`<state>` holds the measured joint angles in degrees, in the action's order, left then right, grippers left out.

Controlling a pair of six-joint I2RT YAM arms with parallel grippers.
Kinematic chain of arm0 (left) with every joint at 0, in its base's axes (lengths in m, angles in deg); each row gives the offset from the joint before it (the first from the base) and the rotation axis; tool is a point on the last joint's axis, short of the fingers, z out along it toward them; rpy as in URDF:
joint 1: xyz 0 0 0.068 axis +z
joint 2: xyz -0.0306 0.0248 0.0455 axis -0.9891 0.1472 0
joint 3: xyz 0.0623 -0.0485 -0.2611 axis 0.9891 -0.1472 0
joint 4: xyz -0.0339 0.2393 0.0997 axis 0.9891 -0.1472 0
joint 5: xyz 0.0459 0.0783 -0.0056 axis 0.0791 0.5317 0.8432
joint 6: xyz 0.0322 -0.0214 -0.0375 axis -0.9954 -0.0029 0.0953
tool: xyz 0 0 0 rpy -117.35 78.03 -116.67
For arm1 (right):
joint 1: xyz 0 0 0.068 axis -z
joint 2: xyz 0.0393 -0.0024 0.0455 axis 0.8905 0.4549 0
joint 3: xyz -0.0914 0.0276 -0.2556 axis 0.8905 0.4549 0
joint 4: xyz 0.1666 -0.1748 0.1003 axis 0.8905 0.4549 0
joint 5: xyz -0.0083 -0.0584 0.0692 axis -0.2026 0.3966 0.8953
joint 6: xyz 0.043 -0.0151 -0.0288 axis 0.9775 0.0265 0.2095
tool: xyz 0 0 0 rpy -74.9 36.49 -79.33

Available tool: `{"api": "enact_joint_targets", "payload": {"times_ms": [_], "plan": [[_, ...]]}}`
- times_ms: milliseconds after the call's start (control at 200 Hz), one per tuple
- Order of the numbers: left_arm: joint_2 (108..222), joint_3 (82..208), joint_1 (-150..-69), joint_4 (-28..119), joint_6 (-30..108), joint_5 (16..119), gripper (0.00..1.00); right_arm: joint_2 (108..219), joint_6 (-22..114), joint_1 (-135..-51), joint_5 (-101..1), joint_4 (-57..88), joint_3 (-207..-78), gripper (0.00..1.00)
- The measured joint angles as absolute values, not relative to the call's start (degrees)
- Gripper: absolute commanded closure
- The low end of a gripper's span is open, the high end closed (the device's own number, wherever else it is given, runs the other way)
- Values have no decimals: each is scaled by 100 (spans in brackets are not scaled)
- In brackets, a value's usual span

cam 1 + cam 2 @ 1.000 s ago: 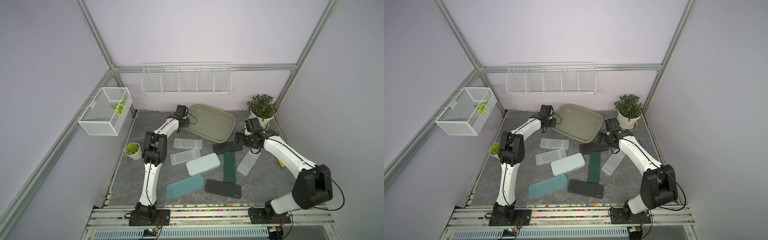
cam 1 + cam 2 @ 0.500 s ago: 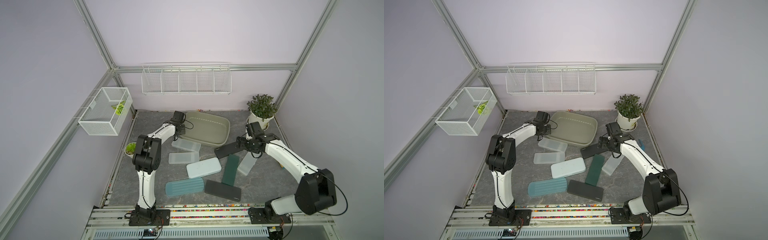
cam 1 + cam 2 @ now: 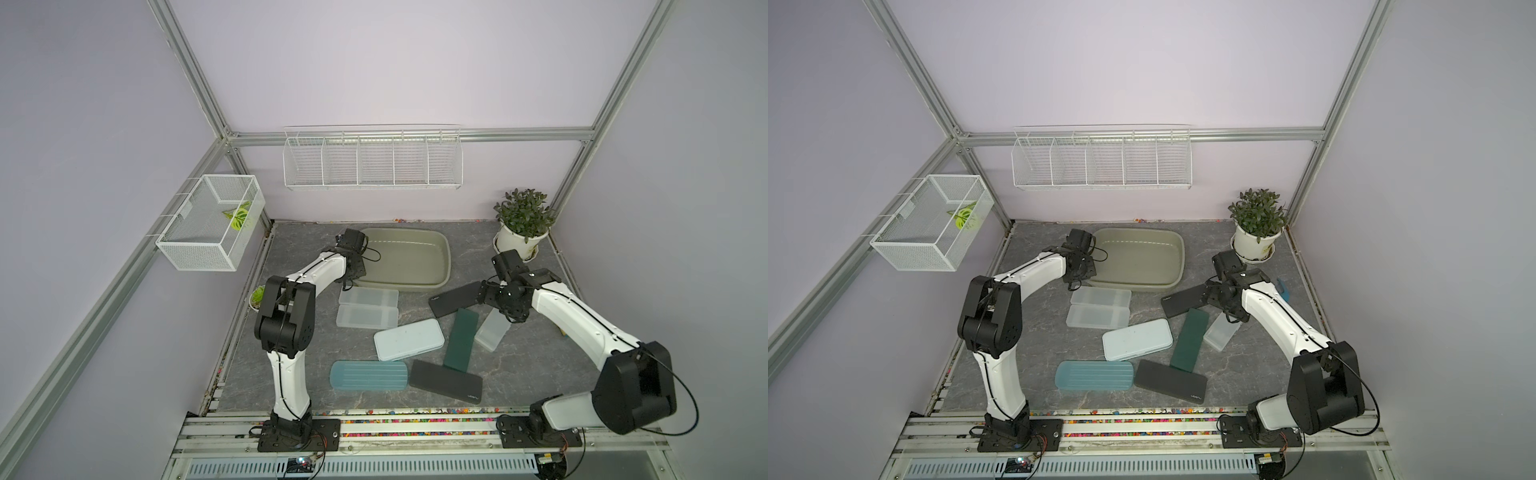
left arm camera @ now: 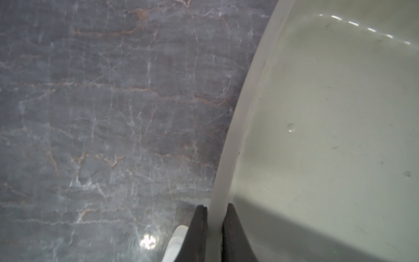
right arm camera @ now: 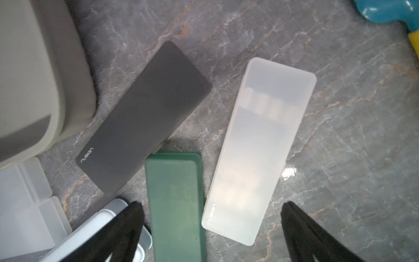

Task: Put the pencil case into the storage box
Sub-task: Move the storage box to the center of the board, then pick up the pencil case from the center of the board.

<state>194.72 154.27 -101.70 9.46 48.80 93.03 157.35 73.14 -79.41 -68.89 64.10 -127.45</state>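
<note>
Dark grey pencil case (image 5: 145,115), frosted pencil case (image 5: 260,147): both lettered "nusign". Your right gripper (image 5: 212,203) gapes empty near them; your left gripper (image 4: 215,205) pinches the storage box (image 4: 240,113) rim.

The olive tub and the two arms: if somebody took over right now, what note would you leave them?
Left gripper: shut on the storage box rim.
Right gripper: open, empty, above the green pencil case and a frosted pencil case.
The storage box is empty; all eight pencil cases lie on the table.
Done: none boxed. Left: grasp one and put it in.
</note>
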Motion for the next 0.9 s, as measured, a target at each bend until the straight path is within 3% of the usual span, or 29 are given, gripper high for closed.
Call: {"api": "enact_joint_targets", "payload": {"times_ms": [100, 325, 385, 700, 900], "plan": [[19356, 15324, -10170, 817, 4873, 9287, 78, 15835, 7541, -7904, -6939, 6521, -12666, 1], [19253, 15239, -10185, 395, 4788, 9231, 38, 16248, 7959, -7657, -6795, 6473, -12306, 1], [19246, 15252, -10190, 301, 4731, 9231, 32, 16373, 8029, -7602, -6742, 6425, -12271, 1], [18892, 15506, -10218, -55, 4451, 9449, 30, 16874, 8219, -7488, -6534, 6128, -12133, 4], [18569, 15842, -10218, -228, 4257, 9668, 35, 16959, 8282, -7344, -6447, 5957, -11921, 22]]}}
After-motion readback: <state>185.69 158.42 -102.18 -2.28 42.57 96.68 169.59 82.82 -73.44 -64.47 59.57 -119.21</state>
